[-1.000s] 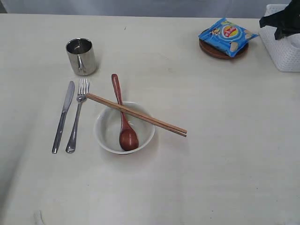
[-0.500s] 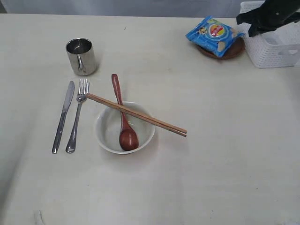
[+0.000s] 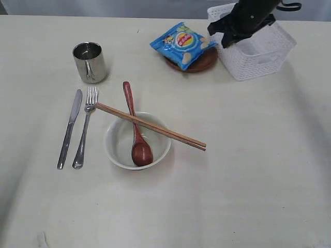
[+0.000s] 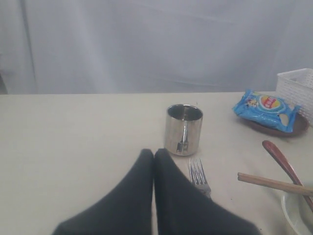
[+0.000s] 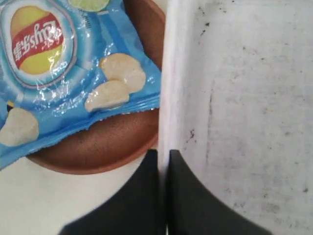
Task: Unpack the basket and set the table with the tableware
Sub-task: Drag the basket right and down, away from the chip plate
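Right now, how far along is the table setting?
Laid out: mug, knife, fork, and bowl holding spoon, chopsticks across it. In hand: right gripper clamps the basket wall; basket looks empty. Left: the plate, under the chip bag, sits beside the basket.

This looks like a robotics test room, not a home. A plain, pale cream worktop (image 3: 248,196) fills the exterior view. Beyond its far edge a bare grey-white curtain (image 4: 146,44) hangs as a backdrop. A black robot arm (image 3: 249,18) reaches over a white basket (image 3: 258,59) at the far right. A bowl (image 3: 118,145) and steel mug (image 3: 91,63) sit at the left like props.
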